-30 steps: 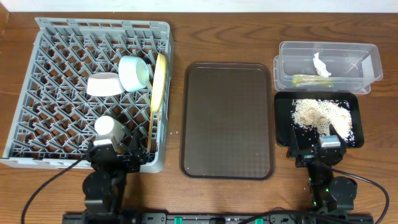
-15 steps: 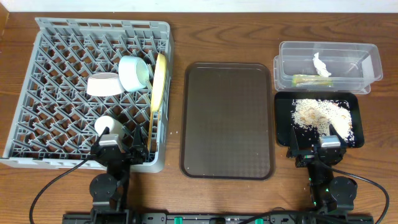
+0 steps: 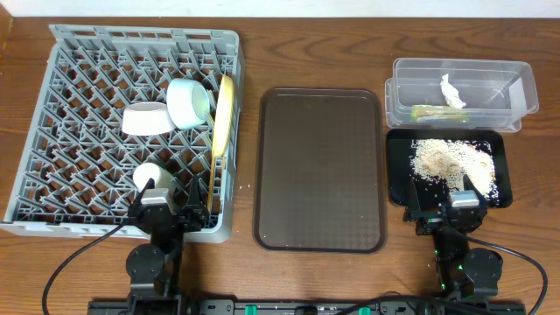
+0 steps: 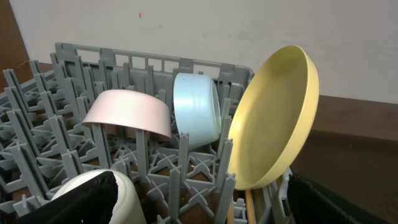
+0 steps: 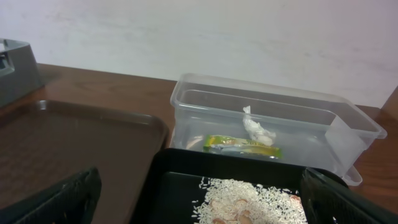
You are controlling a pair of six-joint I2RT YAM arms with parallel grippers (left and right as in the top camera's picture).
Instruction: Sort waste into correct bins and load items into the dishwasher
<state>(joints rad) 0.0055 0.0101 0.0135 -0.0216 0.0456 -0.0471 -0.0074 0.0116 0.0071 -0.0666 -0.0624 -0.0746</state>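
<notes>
**At table's near edge, two arms sit open-handed beside a sorted spread**

On the left of the wooden surface (image 3: 315, 52), the grey dish rack (image 3: 87, 52) carries the load. The yellow plate (image 3: 225, 118) stands on edge between pegs at the rack's right side. The light blue bowl (image 3: 188, 102) leans tilted just beside it, and the pink bowl (image 3: 146, 119) sits mouth-down next to that. The small white cup (image 3: 150, 177) lies nearer the front. All are propped so the pegs hold them apart.

A thin wooden piece low beside the plate looks like the chopsticks (image 4: 249, 208), though little of it shows.

Beyond the brown serving tray (image 3: 321, 166) in the middle, the clear tub (image 3: 516, 74) holds the crumpled tissue (image 3: 452, 92) and the snack wrapper (image 3: 437, 112). The rice-like crumbs (image 3: 451, 160) are heaped in the black tray (image 3: 398, 166) in front of it, so dry litter and food scraps lie separate.

The left gripper (image 3: 166, 208) sits at the rack's front edge, jaws spread wide with nothing between them. The right gripper (image 3: 448, 210) sits at the black tray's near edge, jaws likewise spread and empty. Judging by this layout, the task appears all but finished.
</notes>
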